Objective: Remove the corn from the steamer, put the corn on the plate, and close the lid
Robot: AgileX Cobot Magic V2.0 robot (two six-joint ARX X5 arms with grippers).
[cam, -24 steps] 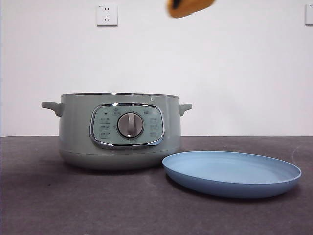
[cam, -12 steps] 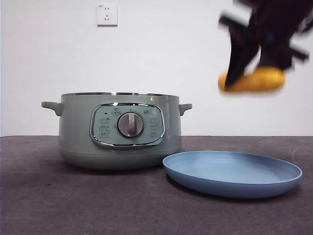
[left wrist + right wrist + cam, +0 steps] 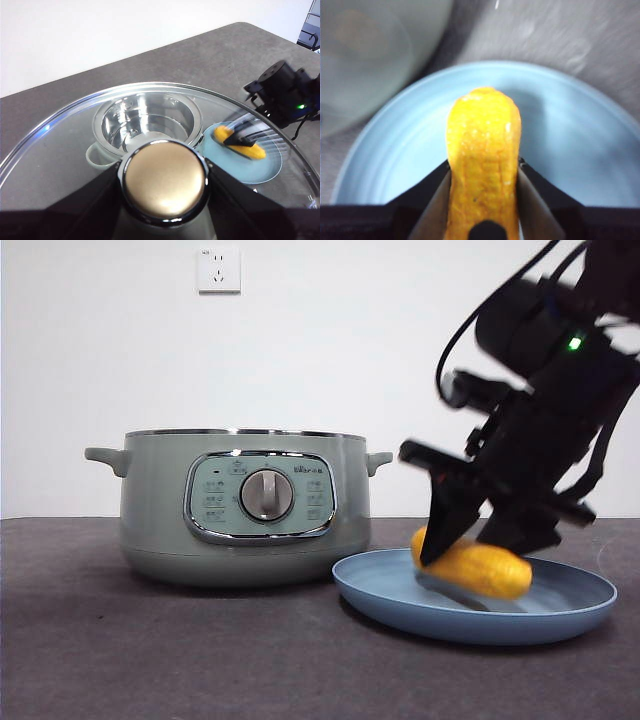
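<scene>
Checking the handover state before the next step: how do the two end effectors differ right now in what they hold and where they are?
The right end effector is shut on the corn, low over the plate; the left end effector is shut on the lid by its knob, high above the open steamer. The right one's load is small and yellow, the left one's wide and clear. Both are gripping.

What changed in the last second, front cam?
The right claw brought the corn down from the top of the view, to the right and into the plate, still clamped on it. The steamer and plate stayed put. The left claw holds the lid above the open steamer.
</scene>
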